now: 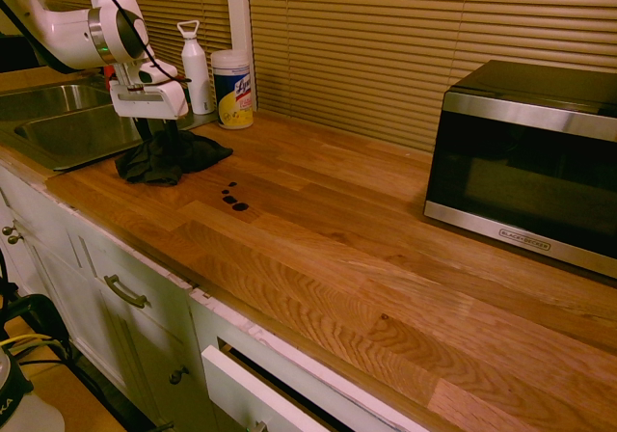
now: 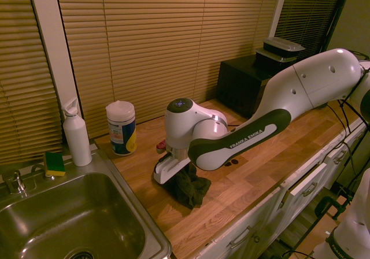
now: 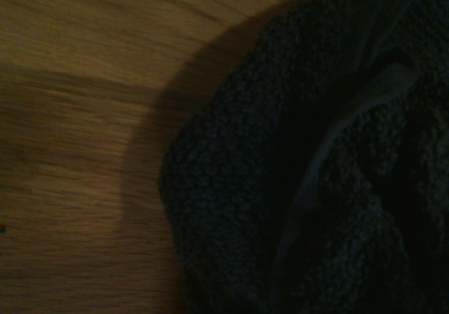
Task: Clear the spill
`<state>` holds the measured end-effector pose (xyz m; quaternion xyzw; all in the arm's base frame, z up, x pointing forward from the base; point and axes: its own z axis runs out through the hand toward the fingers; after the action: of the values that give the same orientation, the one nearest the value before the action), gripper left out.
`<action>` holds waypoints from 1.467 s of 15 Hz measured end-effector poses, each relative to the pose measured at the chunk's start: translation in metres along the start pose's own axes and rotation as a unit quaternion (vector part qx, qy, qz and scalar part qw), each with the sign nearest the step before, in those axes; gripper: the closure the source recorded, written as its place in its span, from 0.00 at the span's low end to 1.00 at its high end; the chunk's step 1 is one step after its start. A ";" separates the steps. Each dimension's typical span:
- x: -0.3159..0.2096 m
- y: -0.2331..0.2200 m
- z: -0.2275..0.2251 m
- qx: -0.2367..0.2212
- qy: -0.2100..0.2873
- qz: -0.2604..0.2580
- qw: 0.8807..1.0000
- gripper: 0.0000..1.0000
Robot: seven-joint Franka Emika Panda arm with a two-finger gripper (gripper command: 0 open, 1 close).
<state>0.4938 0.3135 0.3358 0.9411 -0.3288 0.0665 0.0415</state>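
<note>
Noting position: the gripper (image 1: 158,139) is down at the dark cloth (image 1: 147,162), fingers apart with folds between them; no firm grip seen. Your spill (image 1: 229,200) lies beside the cloth, apart from it, on the side away from the sink (image 1: 77,128), towards the microwave (image 1: 525,162). Its short line of blots runs slantwise along the counter. You have one arm. Surface: wooden counter (image 1: 318,249), cloth near the sink's edge. Next, probably: close on cloth, wipe lengthwise towards the microwave end.
</note>
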 end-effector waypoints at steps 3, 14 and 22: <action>0.003 0.002 0.001 -0.007 -0.001 0.004 1.000 1.00; 0.030 0.025 0.008 -0.031 -0.010 0.029 0.999 1.00; 0.084 0.115 0.021 -0.053 -0.007 0.078 0.996 1.00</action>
<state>0.4893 0.1700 0.3323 0.9096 -0.4045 0.0451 0.0835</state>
